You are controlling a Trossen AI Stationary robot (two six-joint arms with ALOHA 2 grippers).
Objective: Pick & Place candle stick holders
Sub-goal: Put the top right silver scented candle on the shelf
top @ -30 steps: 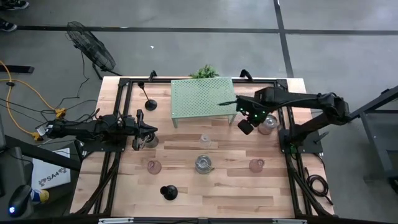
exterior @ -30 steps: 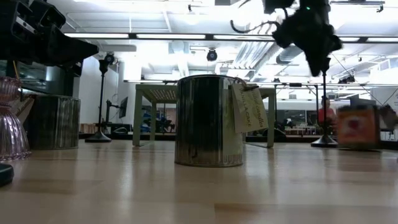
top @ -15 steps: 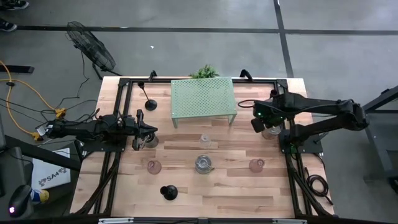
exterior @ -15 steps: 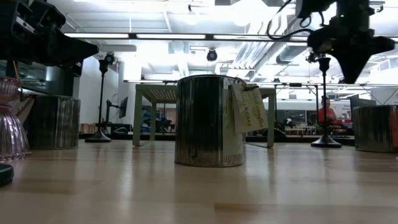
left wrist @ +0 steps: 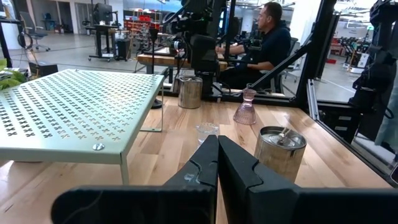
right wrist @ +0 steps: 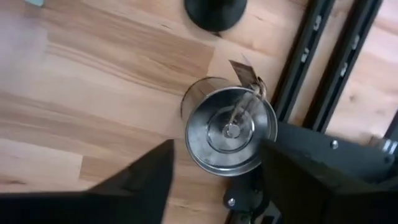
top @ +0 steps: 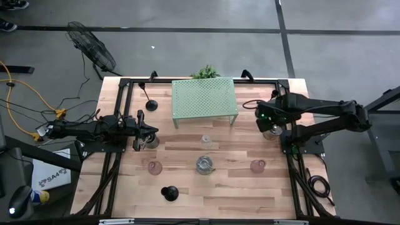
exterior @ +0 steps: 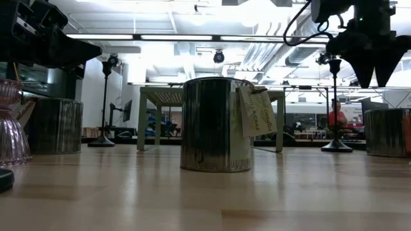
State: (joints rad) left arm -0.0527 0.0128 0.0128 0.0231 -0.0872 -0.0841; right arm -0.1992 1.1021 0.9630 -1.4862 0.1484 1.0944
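Note:
My right gripper (top: pixel 265 119) hovers open above a shiny silver cup (right wrist: pixel 230 130) at the table's right side, with a finger (right wrist: pixel 140 180) on either side of the cup. In the low view the gripper (exterior: pixel 369 67) hangs clear above that cup (exterior: pixel 387 131). A black holder's round base (right wrist: pixel 216 9) stands just beyond it. My left gripper (top: pixel 147 132) waits shut and empty at the table's left (left wrist: pixel 217 163). A tagged silver cup (top: pixel 204 164), a clear glass (top: pixel 205 140), two pink glasses (top: pixel 155 167) (top: pixel 257 165) and three black holders (top: pixel 150 103) (top: pixel 169 193) stand on the table.
The pale green perforated rack (top: pixel 204 100) stands at the far middle with a leafy plant (top: pixel 206 72) behind it. A black frame rail (right wrist: pixel 339 56) runs close beside the right cup. Another silver cup (exterior: pixel 54 125) stands by my left gripper. A person sits beyond the table (left wrist: pixel 270 37).
My right gripper has gone from beside the green rack toward the table's right edge and now stands over the silver cup there. My left arm has kept still.

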